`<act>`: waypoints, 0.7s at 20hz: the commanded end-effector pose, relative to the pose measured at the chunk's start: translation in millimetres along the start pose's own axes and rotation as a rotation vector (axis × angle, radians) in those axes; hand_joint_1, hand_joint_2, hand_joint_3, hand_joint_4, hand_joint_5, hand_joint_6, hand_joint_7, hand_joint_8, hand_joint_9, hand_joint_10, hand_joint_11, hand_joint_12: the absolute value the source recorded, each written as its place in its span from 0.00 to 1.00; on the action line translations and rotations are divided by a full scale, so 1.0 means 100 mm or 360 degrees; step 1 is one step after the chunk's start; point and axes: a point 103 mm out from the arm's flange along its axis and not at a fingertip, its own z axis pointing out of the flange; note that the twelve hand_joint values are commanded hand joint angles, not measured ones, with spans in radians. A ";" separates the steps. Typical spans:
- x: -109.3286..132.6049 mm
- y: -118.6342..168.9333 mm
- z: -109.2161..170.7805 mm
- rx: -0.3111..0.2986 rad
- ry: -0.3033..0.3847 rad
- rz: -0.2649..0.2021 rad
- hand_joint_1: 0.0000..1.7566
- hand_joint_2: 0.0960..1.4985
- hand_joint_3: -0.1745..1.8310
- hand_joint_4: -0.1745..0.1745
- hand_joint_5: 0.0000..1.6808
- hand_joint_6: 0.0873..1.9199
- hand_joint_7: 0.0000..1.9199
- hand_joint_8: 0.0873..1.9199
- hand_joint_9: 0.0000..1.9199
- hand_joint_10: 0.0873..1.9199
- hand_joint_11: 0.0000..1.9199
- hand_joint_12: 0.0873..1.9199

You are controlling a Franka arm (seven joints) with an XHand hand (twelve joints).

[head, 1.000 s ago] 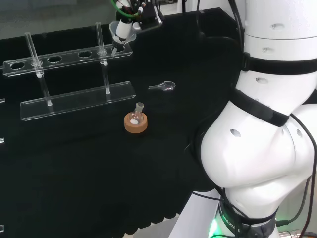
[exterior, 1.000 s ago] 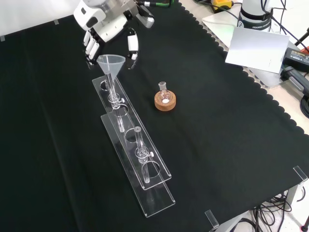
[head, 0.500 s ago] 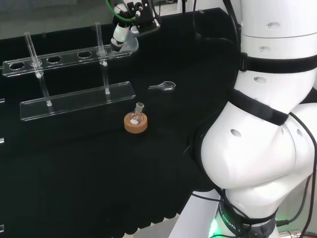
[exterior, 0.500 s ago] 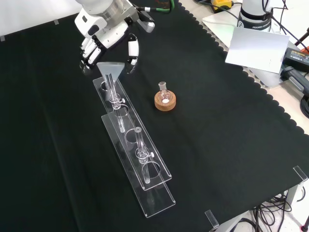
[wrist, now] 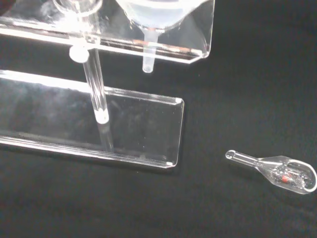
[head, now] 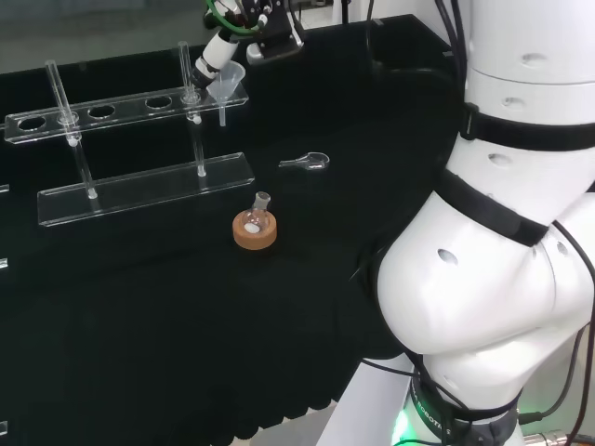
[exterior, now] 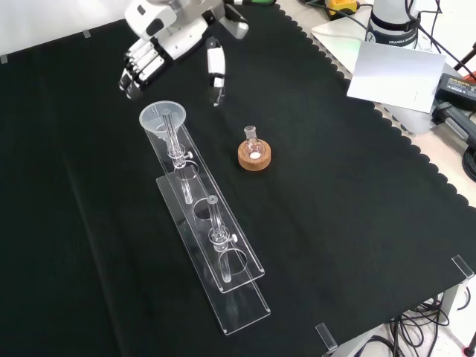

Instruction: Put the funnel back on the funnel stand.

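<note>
The clear funnel stand [exterior: 204,223] is laid out long across the black cloth [exterior: 357,208]. The hand [exterior: 167,41] is hung just above the stand's far end in the front view, fingers spread and nothing gripped. The funnel [exterior: 163,120] is seated in the end hole, stem poking through below. A small flask [exterior: 252,146] is parked on a cork ring [exterior: 254,157] nearby.

Black-clothed worktop [exterior: 357,223]. On it: clear funnel stand [exterior: 212,249] left of centre, cork ring [exterior: 254,157] at centre, glass scoop [head: 307,163] upper centre, head view.
</note>
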 end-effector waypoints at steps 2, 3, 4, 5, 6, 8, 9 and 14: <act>0.00 -0.44 -0.25 -0.0163 0.0063 0.0041 0.29 0.40 0.16 0.38 0.00 0.00 0.00 0.00 0.00 0.24 0.00 0.79; 0.00 -0.51 -0.28 -0.0179 0.0066 0.0049 0.29 0.41 0.16 0.38 0.00 0.00 0.00 0.00 0.00 0.26 0.00 0.79; 0.01 -0.59 -0.31 -0.0195 0.0070 0.0057 0.29 0.41 0.15 0.38 0.00 0.00 0.00 0.00 0.00 0.28 0.00 0.80; 0.01 -0.66 -0.33 -0.0208 0.0073 0.0068 0.30 0.42 0.15 0.37 0.01 0.00 0.00 0.00 0.00 0.30 0.00 0.80; 0.00 -0.74 -0.34 -0.0220 0.0080 0.0078 0.30 0.42 0.15 0.37 0.01 0.00 0.00 0.00 0.00 0.32 0.00 0.80; -0.01 -0.90 -0.33 -0.0236 0.0094 0.0104 0.30 0.43 0.14 0.36 0.02 0.00 0.01 0.00 0.00 0.36 0.00 0.81; -0.02 -0.98 -0.32 -0.0239 0.0099 0.0120 0.30 0.43 0.14 0.36 0.03 0.00 0.02 0.00 0.00 0.37 0.01 0.81; -0.08 -1.35 -0.19 -0.0258 0.0132 0.0201 0.31 0.44 0.14 0.35 0.04 0.00 0.05 0.00 0.02 0.40 0.02 0.81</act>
